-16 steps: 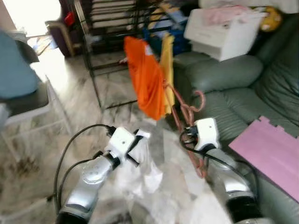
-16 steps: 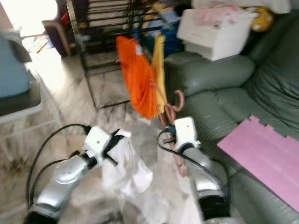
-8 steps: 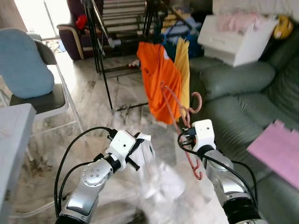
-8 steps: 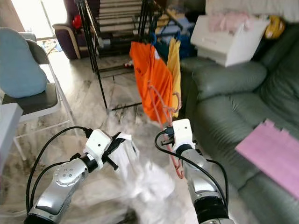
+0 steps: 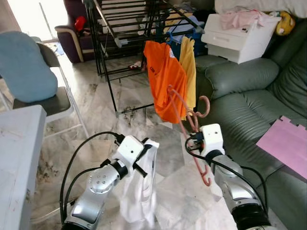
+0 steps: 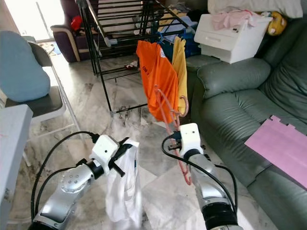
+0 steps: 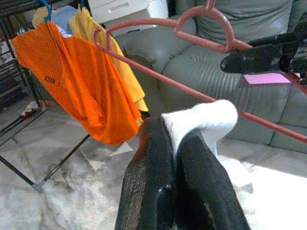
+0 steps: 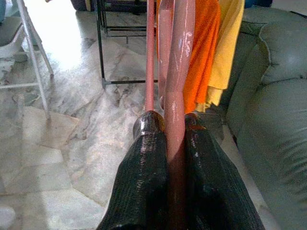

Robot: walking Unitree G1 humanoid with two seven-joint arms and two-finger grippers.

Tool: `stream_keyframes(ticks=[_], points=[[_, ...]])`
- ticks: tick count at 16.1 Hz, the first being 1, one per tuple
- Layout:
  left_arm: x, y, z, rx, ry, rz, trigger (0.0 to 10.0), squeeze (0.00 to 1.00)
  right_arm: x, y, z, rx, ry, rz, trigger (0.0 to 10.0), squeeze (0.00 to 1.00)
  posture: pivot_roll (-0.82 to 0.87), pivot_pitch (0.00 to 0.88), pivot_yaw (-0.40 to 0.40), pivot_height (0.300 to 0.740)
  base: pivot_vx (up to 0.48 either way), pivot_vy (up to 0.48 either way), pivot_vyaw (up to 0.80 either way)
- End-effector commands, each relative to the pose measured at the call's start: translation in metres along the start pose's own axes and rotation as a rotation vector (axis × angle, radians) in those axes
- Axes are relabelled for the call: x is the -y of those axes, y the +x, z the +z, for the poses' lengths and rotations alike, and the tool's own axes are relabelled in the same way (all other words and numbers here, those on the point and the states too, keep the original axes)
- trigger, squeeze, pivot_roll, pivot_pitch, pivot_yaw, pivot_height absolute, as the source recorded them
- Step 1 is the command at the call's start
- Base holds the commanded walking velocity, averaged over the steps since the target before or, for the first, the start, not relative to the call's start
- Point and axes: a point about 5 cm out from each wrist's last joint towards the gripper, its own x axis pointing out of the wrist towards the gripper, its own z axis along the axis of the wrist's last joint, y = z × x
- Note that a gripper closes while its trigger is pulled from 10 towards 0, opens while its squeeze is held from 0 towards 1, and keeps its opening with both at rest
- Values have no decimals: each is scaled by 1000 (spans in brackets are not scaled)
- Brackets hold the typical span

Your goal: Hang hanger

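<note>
A pink-red hanger [image 5: 178,108] stands tilted in my right gripper [image 5: 193,140], which is shut on its shoulder; in the right wrist view the hanger [image 8: 178,57] runs up between the fingers [image 8: 148,143]. My left gripper [image 5: 144,152] is shut on a white garment [image 5: 136,191] that hangs limp below it. The cloth [image 7: 206,120] bulges out between the left fingertips [image 7: 153,143]. Just ahead stands a black drying rack [image 5: 124,24] with an orange shirt [image 5: 163,76] and a yellow garment [image 5: 190,57] hung on it. The hanger's top reaches in front of the orange shirt.
A green sofa [image 5: 240,81] fills the right side, with a pink foam mat [image 5: 288,143] on its seat and a white box [image 5: 235,33] on its arm. A chair with a blue cushion [image 5: 29,72] and a white table edge [image 5: 14,158] stand at the left.
The camera has swung and steadied, so the rack sits more upright in view. The white garment, bunched low before, now hangs straight down from my left gripper. The hanger stays in my right gripper.
</note>
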Motion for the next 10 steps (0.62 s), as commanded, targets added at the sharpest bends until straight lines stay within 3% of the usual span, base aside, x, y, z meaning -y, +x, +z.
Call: stream_keyframes(ticks=[1,2,3,6,8,10], points=[[-1,3,11,44,50,-7,10000,0,2,2,6,21,-3,-14,10000,0,-61,0,1,740,0,0,0],[-4,4,12,43,72,4,10000,0,2,1,5,18,-5,-11,10000,0,-62,0,2,740,0,0,0],[-17,6,11,14,193,21,10000,0,4,1,5,9,-35,25,10000,0,-64,0,4,740,0,0,0],[-47,9,14,-26,384,53,10000,0,15,1,7,-4,-109,79,10000,0,-68,0,9,740,0,0,0],[-94,17,22,-137,632,111,10000,0,39,7,21,-19,-176,95,10000,0,-77,0,24,740,0,0,0],[-113,21,25,-208,651,121,10000,0,46,9,32,-11,-222,136,10000,0,-86,0,33,740,0,0,0]])
